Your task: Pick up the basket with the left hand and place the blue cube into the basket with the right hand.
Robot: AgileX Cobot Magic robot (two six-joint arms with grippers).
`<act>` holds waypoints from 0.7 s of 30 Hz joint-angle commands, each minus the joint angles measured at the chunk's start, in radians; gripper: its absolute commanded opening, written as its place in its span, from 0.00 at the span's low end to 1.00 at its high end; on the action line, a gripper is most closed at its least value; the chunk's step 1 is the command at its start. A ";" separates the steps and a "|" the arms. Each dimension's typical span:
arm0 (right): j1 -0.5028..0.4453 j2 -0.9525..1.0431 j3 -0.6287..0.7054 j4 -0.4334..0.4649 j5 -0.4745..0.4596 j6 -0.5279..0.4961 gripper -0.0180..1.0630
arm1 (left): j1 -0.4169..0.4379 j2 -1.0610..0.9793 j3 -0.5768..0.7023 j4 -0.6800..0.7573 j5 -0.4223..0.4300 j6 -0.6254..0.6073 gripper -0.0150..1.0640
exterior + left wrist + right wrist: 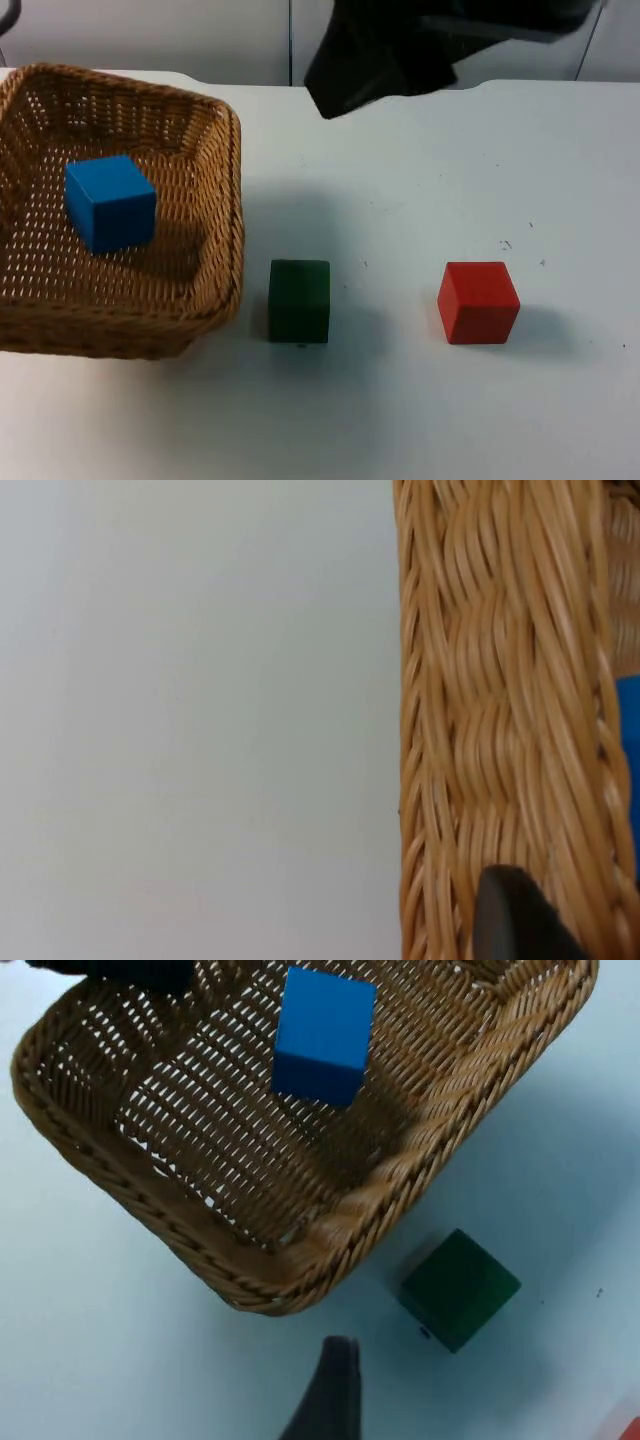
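Note:
The wicker basket is at the table's left, tilted, with a shadow under its near edge. The blue cube lies inside on the woven floor, also seen from the right wrist as the blue cube within the basket. My left gripper is shut on the basket's rim; it appears as a black shape at the far rim. My right arm hangs high over the table's far middle, and my right gripper is above the table beside the basket, holding nothing.
A dark green cube stands on the table just right of the basket's near corner, also seen from the right wrist. A red cube stands further right. White table lies around both cubes.

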 commanded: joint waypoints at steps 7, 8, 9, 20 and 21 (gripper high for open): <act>0.005 -0.186 0.142 0.002 -0.047 0.049 0.73 | 0.002 0.063 0.000 -0.163 -0.019 0.128 0.01; 0.005 -0.218 0.163 0.002 -0.049 0.061 0.73 | 0.002 0.073 0.000 -0.173 -0.023 0.133 0.01; 0.005 -0.254 0.182 0.002 -0.050 0.071 0.73 | 0.002 0.090 0.000 -0.173 -0.034 0.133 0.01; 0.005 -0.443 0.231 -0.002 -0.046 0.096 0.73 | 0.002 0.172 0.000 -0.190 -0.073 0.175 0.01; 0.005 -0.456 0.231 -0.002 -0.046 0.096 0.73 | 0.002 0.182 0.000 -0.190 -0.078 0.176 0.01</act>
